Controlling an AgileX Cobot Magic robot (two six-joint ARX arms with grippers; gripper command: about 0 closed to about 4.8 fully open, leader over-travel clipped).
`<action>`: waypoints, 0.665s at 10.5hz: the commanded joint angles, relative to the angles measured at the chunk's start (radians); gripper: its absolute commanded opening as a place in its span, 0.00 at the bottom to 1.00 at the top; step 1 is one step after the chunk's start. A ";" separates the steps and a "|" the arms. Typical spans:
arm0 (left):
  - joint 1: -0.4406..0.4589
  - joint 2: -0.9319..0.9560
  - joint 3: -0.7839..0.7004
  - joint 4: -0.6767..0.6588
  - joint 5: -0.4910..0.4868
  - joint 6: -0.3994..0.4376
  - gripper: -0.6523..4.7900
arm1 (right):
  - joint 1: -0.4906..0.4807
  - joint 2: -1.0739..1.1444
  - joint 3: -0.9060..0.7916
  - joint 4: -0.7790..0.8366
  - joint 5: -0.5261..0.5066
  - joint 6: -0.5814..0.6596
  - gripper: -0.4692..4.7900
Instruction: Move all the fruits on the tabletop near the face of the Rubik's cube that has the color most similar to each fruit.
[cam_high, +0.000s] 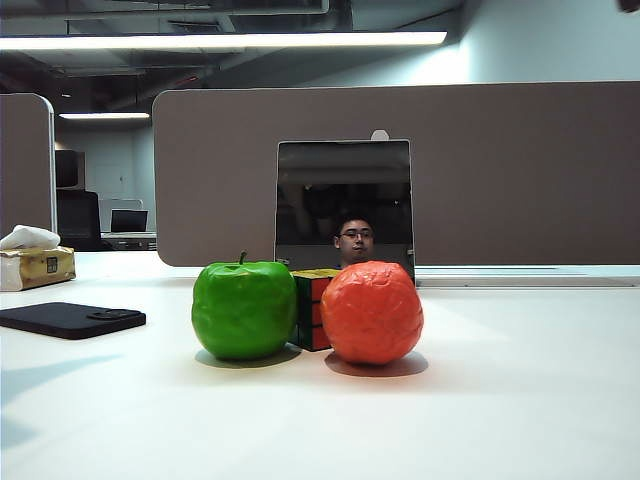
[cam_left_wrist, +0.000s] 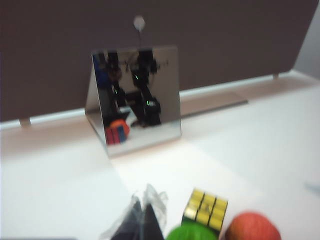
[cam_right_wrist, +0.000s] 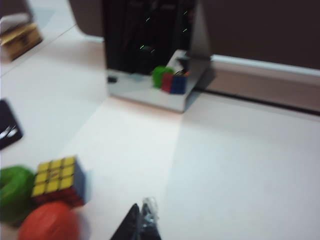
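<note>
Green apple (cam_high: 244, 310) left of the Rubik's cube (cam_high: 312, 308), orange-red fruit (cam_high: 372, 312) right, both touching it mid-counter (cam_high: 520, 400) | left tool (cam_left_wrist: 142, 220) and right tool (cam_right_wrist: 140, 222) hover near, pressed together, empty | nudge either fruit and you'll spin the cube.

Ceiling strip lights (cam_high: 225, 40) are glaring overhead, washing the white surface (cam_high: 520, 400) bright; soft shadows are pooling under the fruits. Both wrist views are blurring, especially the right one.
</note>
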 joint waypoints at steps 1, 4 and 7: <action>0.095 -0.101 0.003 -0.149 0.047 0.027 0.11 | -0.221 -0.003 0.002 0.066 -0.176 -0.063 0.09; 0.118 -0.344 0.003 -0.346 -0.097 -0.003 0.11 | -0.212 -0.100 0.000 0.061 -0.040 -0.056 0.09; 0.118 -0.408 0.002 -0.406 -0.121 -0.003 0.11 | -0.212 -0.194 -0.055 0.105 -0.016 -0.045 0.09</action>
